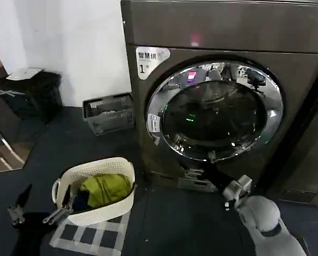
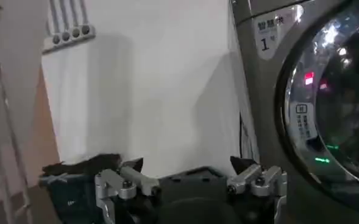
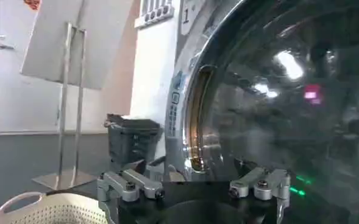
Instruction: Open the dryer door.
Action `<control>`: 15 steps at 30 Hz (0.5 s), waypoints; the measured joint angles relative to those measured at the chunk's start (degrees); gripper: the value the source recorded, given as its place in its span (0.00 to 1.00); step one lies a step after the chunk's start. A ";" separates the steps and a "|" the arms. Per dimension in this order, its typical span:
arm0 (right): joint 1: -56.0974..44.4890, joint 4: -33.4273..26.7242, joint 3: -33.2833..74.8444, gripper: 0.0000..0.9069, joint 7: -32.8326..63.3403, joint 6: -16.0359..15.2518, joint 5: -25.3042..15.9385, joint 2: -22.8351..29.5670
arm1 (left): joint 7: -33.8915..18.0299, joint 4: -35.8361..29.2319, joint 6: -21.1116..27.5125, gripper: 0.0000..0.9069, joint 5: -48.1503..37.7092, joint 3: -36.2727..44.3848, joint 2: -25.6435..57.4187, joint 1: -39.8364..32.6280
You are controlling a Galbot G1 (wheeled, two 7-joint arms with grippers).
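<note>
The dryer (image 1: 212, 32) is a dark grey-brown machine with a white "1" label, standing right in front of me. Its round dryer door (image 1: 215, 112) has a wide chrome ring and dark glass, and looks closed against the front. My right gripper (image 1: 215, 170) reaches up from the lower right. It is open, with its tips just under the ring's bottom edge. In the right wrist view the right gripper (image 3: 190, 164) holds nothing, and the dryer door (image 3: 277, 91) looms close. My left gripper (image 1: 44, 197) hangs open low at the left, away from the dryer (image 2: 252, 79); the left gripper (image 2: 185, 163) is empty.
A white laundry basket (image 1: 103, 210) with green and yellow clothes sits on a chequered mat (image 1: 89, 237) by my left gripper. A grey crate (image 1: 108, 114) and a black bin (image 1: 31, 93) stand against the white wall. Another dark machine (image 1: 313, 160) adjoins on the right.
</note>
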 joint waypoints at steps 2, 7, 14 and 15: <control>0.82 -0.73 -0.81 1.00 0.00 0.00 -0.16 0.36 | -0.14 0.00 0.02 1.00 -0.10 0.13 -0.10 0.04; 3.06 -2.66 -2.51 1.00 0.59 0.01 -0.30 1.21 | -0.36 -0.05 0.04 1.00 -0.12 0.11 -0.09 0.22; 5.78 -4.89 -4.06 1.00 1.03 0.07 -0.05 1.79 | -0.43 -0.40 0.10 1.00 -0.12 0.20 -0.19 0.29; 6.03 -5.20 -4.28 1.00 1.14 0.10 -0.01 1.83 | -0.42 -0.40 0.10 1.00 -0.12 0.17 -0.19 0.32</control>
